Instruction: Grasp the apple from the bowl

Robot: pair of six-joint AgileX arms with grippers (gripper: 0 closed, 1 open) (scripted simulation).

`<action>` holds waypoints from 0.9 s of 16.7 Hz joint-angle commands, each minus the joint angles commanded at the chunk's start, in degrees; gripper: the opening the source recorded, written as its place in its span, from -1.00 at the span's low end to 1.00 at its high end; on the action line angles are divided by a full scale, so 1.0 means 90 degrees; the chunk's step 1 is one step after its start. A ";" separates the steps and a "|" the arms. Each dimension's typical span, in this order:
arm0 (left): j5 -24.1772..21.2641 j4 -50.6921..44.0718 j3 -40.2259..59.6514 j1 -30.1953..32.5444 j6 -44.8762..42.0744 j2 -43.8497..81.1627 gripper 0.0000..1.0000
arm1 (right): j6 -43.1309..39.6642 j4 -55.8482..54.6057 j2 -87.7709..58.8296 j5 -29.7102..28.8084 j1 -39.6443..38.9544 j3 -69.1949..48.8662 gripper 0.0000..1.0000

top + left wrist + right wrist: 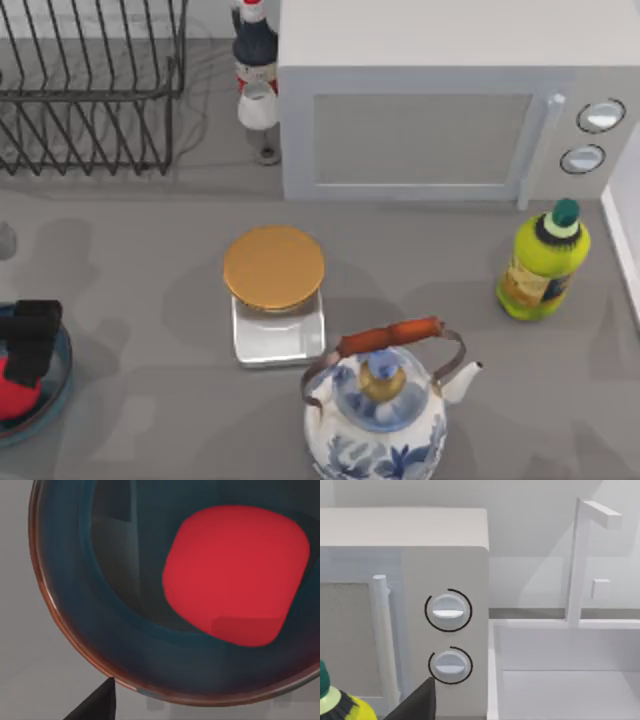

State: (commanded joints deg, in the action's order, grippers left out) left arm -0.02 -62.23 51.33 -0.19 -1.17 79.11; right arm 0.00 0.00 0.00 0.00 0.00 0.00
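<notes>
Item: apple, lying in bowl at the surface's left edge. My left gripper hangs directly above for pickup; jaws' opening cannot be told.

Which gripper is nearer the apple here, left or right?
Left. The left gripper hovers directly over the apple in the bowl. The right gripper is far away, facing the microwave knobs.
</notes>
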 joint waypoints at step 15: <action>0.0002 0.2842 -0.1577 -0.0025 -0.0044 0.1222 1.00 | 0.0000 0.0000 0.0000 0.0000 0.0000 0.0000 1.00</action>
State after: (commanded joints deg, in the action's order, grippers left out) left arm 0.00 -36.65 37.14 -0.41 -1.56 90.11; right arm 0.00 0.00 0.00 0.00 0.00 0.00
